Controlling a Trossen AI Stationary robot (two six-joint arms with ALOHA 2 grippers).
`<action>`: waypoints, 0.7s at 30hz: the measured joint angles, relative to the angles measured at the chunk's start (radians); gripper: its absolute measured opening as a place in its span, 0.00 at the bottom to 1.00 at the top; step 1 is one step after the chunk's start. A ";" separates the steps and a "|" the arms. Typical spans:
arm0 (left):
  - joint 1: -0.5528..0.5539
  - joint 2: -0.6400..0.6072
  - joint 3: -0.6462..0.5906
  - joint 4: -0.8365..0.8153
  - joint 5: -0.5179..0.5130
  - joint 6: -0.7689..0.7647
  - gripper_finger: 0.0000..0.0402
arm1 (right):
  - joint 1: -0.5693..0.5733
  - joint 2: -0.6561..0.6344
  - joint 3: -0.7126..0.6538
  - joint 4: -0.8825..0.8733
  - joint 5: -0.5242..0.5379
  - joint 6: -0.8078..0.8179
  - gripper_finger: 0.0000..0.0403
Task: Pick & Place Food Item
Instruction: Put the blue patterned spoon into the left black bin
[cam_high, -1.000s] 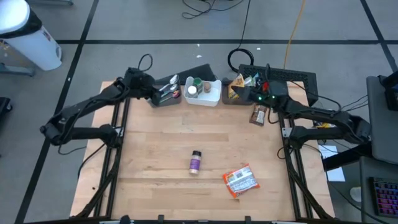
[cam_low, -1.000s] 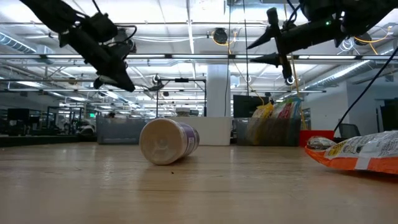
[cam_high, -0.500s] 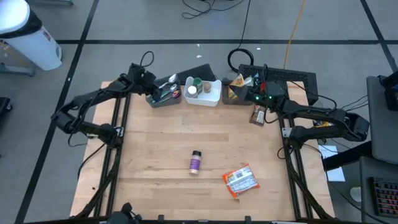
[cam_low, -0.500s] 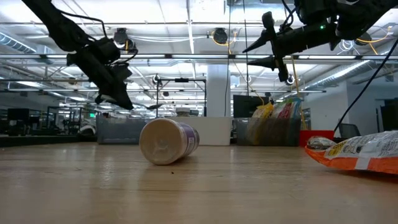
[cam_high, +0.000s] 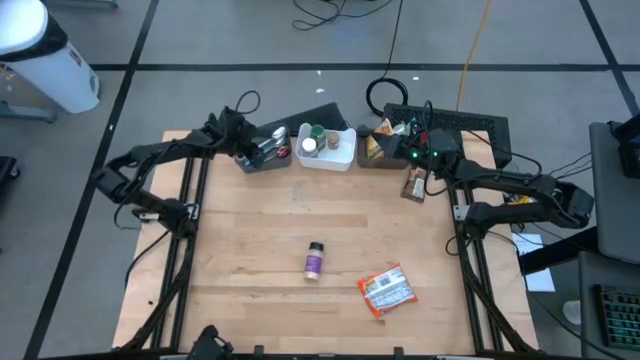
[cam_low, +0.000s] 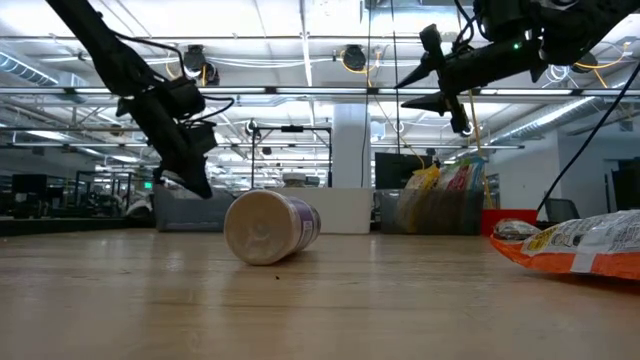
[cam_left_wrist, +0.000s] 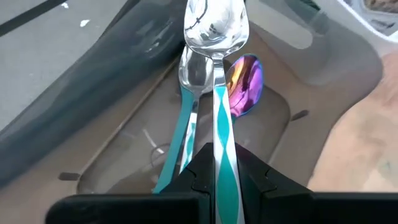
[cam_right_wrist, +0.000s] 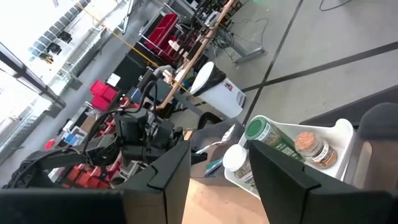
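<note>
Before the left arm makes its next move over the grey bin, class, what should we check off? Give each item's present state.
1. Left end effector closed on the teal-handled spoon: ok.
2. Spoon over the grey utensil bin: ok.
3. Other utensils lie in the bin below: ok, noted.
4. Right end effector open, high above the snack bin: ok.
5. Purple jar and orange snack bag out of the path: ok.
6. Grip firmness: cannot tell.

No legible txt or labels.

The orange snack bag (cam_low: 580, 243) is running off the low view's edge. The teal spoon (cam_left_wrist: 222, 124) handle is hiding between the left hand (cam_left_wrist: 224, 171) fingers — its end is not showing.
</note>
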 joint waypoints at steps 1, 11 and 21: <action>0.000 0.004 0.000 0.001 -0.005 0.007 0.07 | -0.001 0.000 0.000 0.000 -0.001 0.000 0.39; 0.001 0.078 0.000 0.000 -0.008 0.038 0.07 | -0.001 0.000 0.000 -0.002 -0.053 0.000 0.38; 0.001 0.155 0.004 0.043 -0.015 0.088 0.07 | -0.001 0.000 0.000 -0.002 -0.053 0.025 0.38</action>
